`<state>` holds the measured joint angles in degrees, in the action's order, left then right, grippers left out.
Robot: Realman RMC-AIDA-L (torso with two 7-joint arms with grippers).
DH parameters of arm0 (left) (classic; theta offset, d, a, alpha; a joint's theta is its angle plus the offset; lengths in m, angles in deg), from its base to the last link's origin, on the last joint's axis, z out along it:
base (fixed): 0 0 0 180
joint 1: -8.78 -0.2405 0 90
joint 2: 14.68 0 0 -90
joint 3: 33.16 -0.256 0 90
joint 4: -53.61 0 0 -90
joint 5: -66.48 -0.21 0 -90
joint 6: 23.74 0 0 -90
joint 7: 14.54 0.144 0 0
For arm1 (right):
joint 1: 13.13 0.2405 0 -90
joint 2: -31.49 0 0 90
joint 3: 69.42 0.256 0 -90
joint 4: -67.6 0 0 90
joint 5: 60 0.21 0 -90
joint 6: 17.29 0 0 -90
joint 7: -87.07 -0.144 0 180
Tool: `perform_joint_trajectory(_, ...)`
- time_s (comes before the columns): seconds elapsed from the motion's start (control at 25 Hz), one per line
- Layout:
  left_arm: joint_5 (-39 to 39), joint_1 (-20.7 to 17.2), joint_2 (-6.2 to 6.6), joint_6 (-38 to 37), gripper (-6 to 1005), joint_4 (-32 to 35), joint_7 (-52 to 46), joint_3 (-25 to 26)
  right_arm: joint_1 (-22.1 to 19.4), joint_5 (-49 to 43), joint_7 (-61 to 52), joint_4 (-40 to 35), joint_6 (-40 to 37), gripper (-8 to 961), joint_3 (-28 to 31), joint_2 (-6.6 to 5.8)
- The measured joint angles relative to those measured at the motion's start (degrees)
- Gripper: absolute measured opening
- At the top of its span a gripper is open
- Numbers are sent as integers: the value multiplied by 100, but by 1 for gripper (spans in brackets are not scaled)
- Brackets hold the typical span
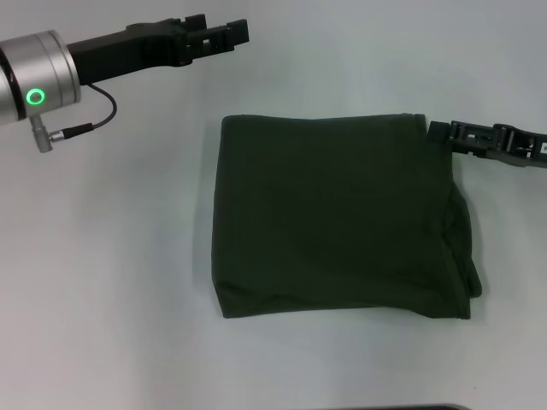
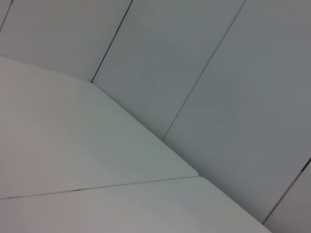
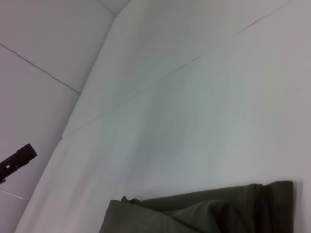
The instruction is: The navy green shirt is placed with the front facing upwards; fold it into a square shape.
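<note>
At the middle of the white table lies the dark olive-green cotton shirt, folded square. The right gripper touches its far right corner; the left gripper hovers far left. The left one is open; whether the right one is, I cannot tell.

You see the navy green shirt as one plain dark olive green, with no print or lettering on the side that faces up; the folds and the layered edge on the right look only a little darker. In the right wrist view the same cloth is a duller grey-green. The table under it is plain white, with thin dark seam lines. The left gripper is black, on a silver cuff with a bright green ring light and a black cable. The right gripper is black too. The wall panels are pale grey with dark joints.
</note>
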<state>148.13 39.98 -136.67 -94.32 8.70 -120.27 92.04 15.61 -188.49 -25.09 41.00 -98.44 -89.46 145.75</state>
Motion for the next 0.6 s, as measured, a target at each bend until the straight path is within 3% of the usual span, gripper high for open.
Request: perform_joint_trajectory(0.6,-4,2,1,10,908,9,0,-4,42,-6,-47,69,13,794,-88,19)
